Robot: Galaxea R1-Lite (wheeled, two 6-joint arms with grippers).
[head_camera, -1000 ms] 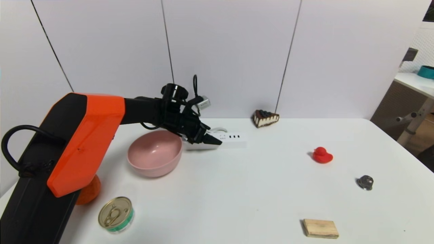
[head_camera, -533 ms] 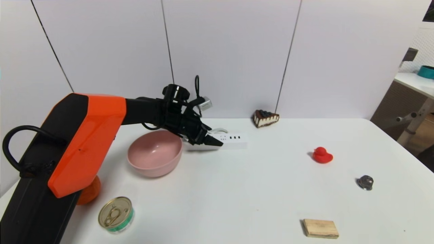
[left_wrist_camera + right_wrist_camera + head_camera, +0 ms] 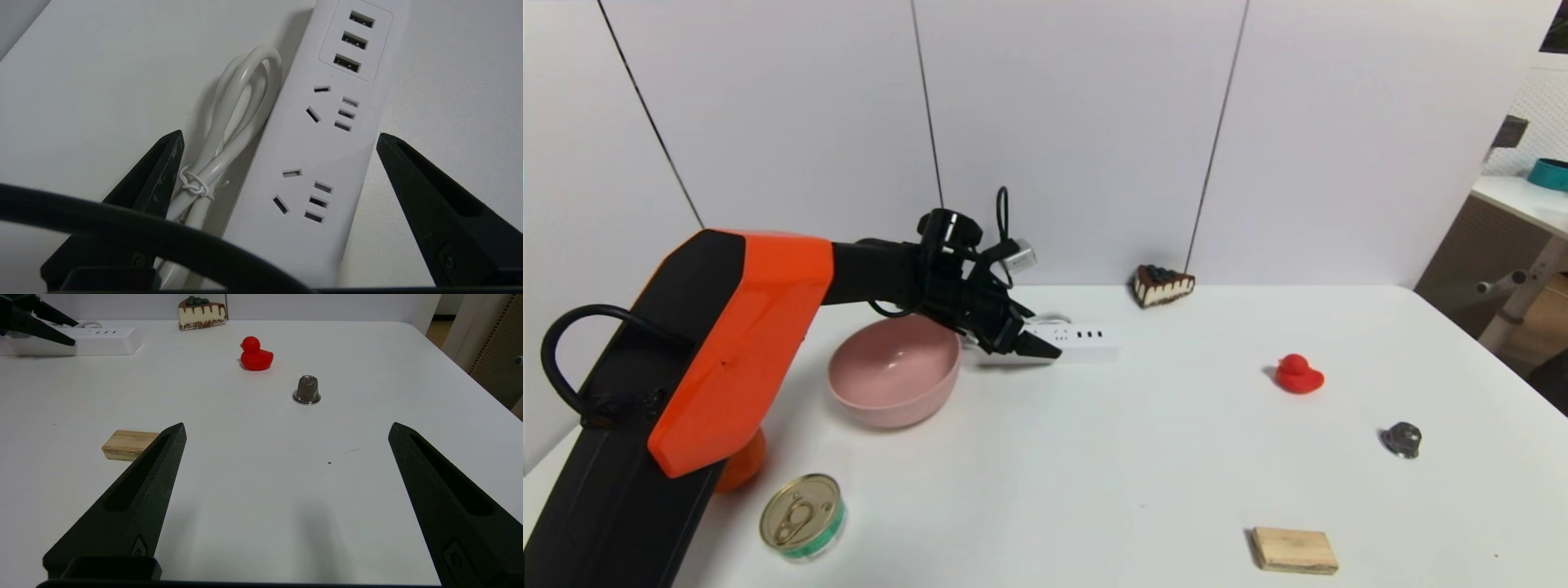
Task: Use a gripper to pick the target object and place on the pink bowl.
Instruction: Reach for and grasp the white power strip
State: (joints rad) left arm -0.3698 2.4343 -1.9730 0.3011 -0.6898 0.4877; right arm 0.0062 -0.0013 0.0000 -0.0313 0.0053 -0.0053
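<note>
While the left claw [image 3: 280,139] stands wide open with nothing gripped, its fingers sit either side of the white power strip [image 3: 310,143] and its bundled cord [image 3: 237,110]. Strip lies on the white surface [image 3: 1094,457], just right of the pink bowl [image 3: 894,371] in the head view. That view has the claw covering much of the strip's left part; USB end is in plain sight. Left wrist view cuts off both strip ends, and a black cable [image 3: 163,232] crosses the near part, hiding some of the cord. Can't tell if the fingertips touch the surface.

Bowl's upper rim is partly behind the left arm [image 3: 743,343]. Orange [image 3: 743,464] is mostly behind the same arm, only one side visible. Tin can [image 3: 802,516] fully visible, near the orange.

Right claw [image 3: 287,430] is out of the head view; its wrist view shows it spread and empty over the surface. One finger there hides an end of the wooden block [image 3: 130,445].
</note>
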